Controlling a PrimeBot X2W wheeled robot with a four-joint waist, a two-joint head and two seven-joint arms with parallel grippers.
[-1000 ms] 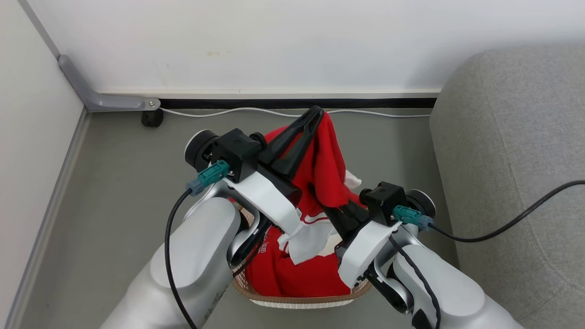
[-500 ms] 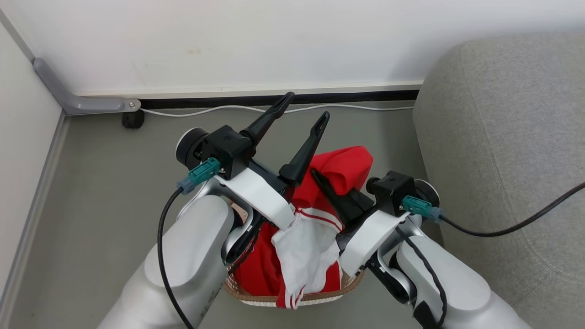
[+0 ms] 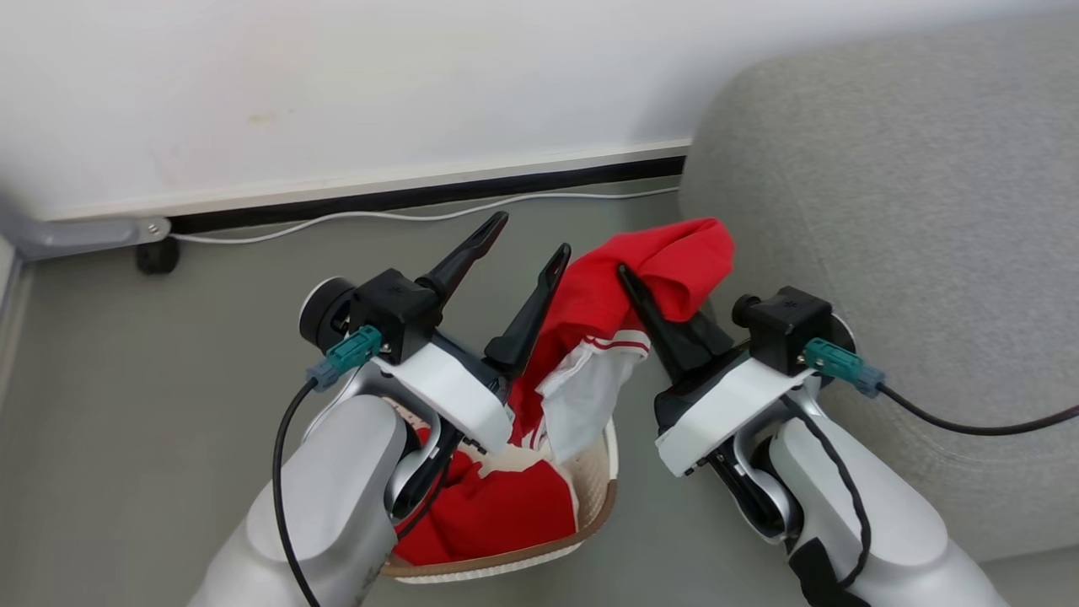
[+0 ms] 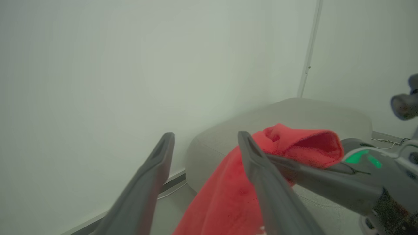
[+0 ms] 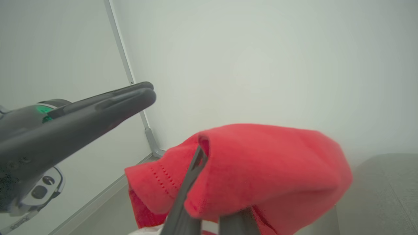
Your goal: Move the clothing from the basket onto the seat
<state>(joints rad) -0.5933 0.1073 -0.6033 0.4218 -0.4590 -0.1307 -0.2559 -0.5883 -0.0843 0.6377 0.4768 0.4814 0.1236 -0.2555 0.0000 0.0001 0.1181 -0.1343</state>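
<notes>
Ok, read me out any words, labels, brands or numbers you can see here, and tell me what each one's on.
Nothing here can be read clearly.
Small dark print on the left arm's pale cover, in the right wrist view: too blurred to read.
The red clothing: white stripes and trim, no lettering in sight.
The basket: no label in sight.
</notes>
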